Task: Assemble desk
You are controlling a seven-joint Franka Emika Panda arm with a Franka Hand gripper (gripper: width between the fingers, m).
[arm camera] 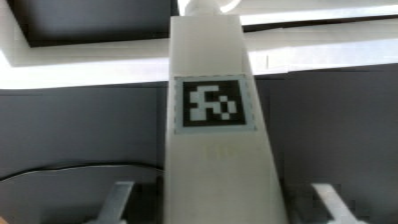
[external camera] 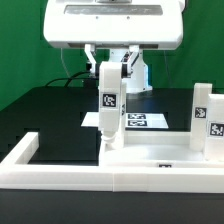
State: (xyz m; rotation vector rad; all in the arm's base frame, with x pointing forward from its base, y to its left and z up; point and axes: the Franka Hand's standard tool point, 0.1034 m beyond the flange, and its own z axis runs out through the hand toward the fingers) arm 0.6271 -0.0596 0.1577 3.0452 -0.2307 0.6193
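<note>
A white plastic block leg [external camera: 109, 118] with a black-and-white square tag stands upright just left of centre in the exterior view. Its top is between the jaws, which are set at a middling width and closed on it. Its foot is at the left front corner of the white rectangular tabletop panel [external camera: 150, 152], which lies low in the frame against the long white rim [external camera: 50, 170]. Two other tagged white legs [external camera: 205, 118] already stand at the panel's right end. The flat marker board [external camera: 138, 121] lies behind, at mid-frame.

In the wrist view the held leg [arm camera: 217, 110] fills the middle of the picture and runs away from the camera. The grey fingers [arm camera: 121, 200] show at the lower corners on either side of it. Where the pads touch the leg is hidden.

The leg is lined up at its corner hollow and is not fully seated; how deep it sits, if it has entered at all, cannot be told.

- A slight lean could make the leg jam or seat crooked when pressed or turned.
- The smooth plastic could twist in the jaws under turning force, so the leg would not go fully home.
- A sideways push could slide the panel along the black desk off the rim and jolt the standing legs.
- Letting go before the joint holds could topple the leg.
</note>
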